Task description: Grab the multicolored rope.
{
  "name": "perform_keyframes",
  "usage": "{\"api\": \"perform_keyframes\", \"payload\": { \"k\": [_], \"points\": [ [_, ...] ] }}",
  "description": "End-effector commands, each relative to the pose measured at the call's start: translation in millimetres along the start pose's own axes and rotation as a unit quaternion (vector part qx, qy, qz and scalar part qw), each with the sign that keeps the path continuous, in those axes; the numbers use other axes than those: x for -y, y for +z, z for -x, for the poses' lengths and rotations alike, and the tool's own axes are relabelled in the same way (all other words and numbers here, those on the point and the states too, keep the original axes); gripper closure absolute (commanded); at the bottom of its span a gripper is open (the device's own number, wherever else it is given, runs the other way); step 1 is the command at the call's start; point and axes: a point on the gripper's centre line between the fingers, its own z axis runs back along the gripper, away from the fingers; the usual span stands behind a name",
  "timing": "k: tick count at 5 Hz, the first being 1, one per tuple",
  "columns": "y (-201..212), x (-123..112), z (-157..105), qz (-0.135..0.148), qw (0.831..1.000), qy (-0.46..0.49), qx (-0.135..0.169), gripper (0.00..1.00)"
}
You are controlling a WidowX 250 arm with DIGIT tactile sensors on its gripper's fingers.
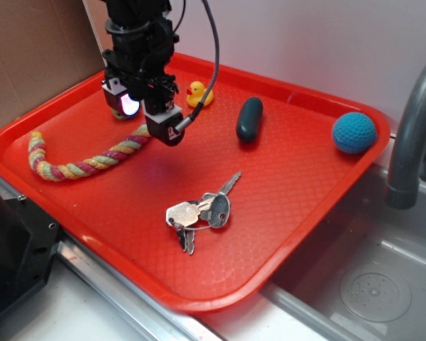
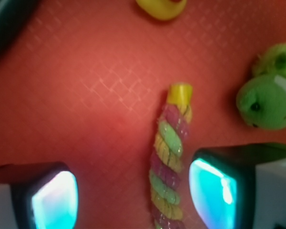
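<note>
On red tray (image 1: 298, 213) beside a sink: multicolored rope (image 1: 85, 165) along the left part, curled at its far-left end, other end running under the end effector (image 1: 143, 114). Also on tray: bunch of keys (image 1: 199, 213) near the middle, dark oblong object (image 1: 249, 118) toward the back, blue ball (image 1: 354, 132) at the right corner, yellow rubber duck (image 1: 197, 93) at the back edge. Green plush toy (image 2: 267, 90) lying just right of the rope's tip in the wrist view; nearly hidden behind the arm in the exterior view.

End effector hovering over the rope's inner end, jaws apart, lit fingers (image 2: 55, 200) either side of the rope (right finger close beside it, contact unclear). Rope's yellow-capped tip pointing toward the duck, not touching it.

Rope's lower stretch cut off at wrist frame edge. Duck cropped at top of wrist view. Dark object only a blurred corner there.

Grey faucet (image 1: 412, 135) at right, partly out of frame. Cardboard (image 1: 28, 57) behind tray at left.
</note>
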Motion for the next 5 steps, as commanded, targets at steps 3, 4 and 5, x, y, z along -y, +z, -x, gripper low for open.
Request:
{"api": "perform_keyframes", "payload": {
  "k": [3,4,5],
  "points": [
    [-15,-34,8,-0.012,0.998,0.049,-0.044,0.0],
    [-22,-31,9,-0.01,0.997,0.047,-0.054,1.0],
    [-35,-31,14,-0.008,0.995,0.055,-0.085,1.0]
  ]
}}
